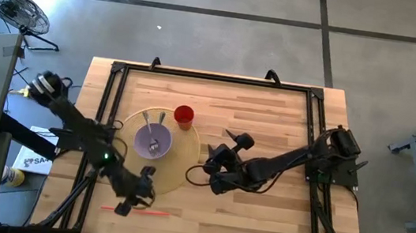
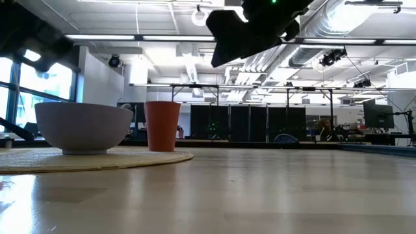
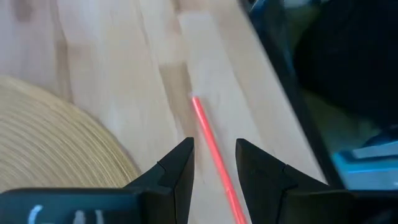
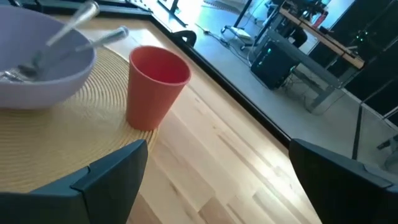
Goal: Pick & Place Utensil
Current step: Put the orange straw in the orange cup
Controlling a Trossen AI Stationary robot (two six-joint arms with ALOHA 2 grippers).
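Hovering left claw [image 3: 214, 165], fingers apart, over red straw [image 3: 211, 146] lying on counter [image 1: 271, 116] beside woven placemat [image 3: 56, 149]; approach step, next lowering and closing. Right claw [image 4: 217, 180] spread, waiting near red cup [image 4: 155, 84].

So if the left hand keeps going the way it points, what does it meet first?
Likely the thin red utensil on the table: in the left wrist view it lies between the left hand's open fingers; depth is unclear.

The table [image 1: 271, 116] carried one bowl [image 1: 152, 142], one red cup [image 1: 183, 115] and one round mat [image 1: 177, 175]. Two utensils [image 1: 153, 122] stood in the bowl — one red straw [image 1: 150, 212] lay apart.
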